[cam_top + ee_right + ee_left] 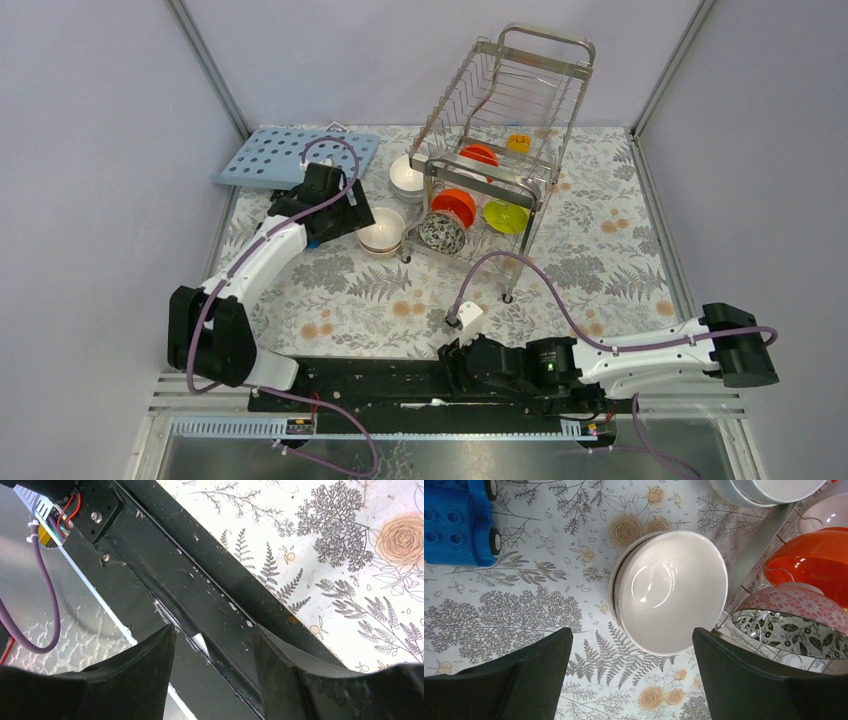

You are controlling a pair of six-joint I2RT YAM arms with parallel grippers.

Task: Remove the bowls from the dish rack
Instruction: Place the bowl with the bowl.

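Overhead, the left gripper (345,213) hovers at a cream bowl (382,232) on the tabletop (600,250), just left of the dish rack (505,110), which holds an orange-red bowl (455,207), a lime-green bowl (505,215) and a speckled bowl (440,232). Only its wrist view shows the jaws spread wide and empty above that bowl, which is nested in another, with a blue block (456,522) nearby. The right wrist view alone shows the right gripper (212,630) with jaws parted and empty over the black base rail (200,580).

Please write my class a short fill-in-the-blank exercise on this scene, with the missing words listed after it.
1. The left tool hangs ___ over a beige bowl.
2. That bowl rests on the ___.
3. The green bowl sits in the ___ tier of the rack.
4. The block near the beige bowl is ___.
Missing words: open; table; lower; blue.
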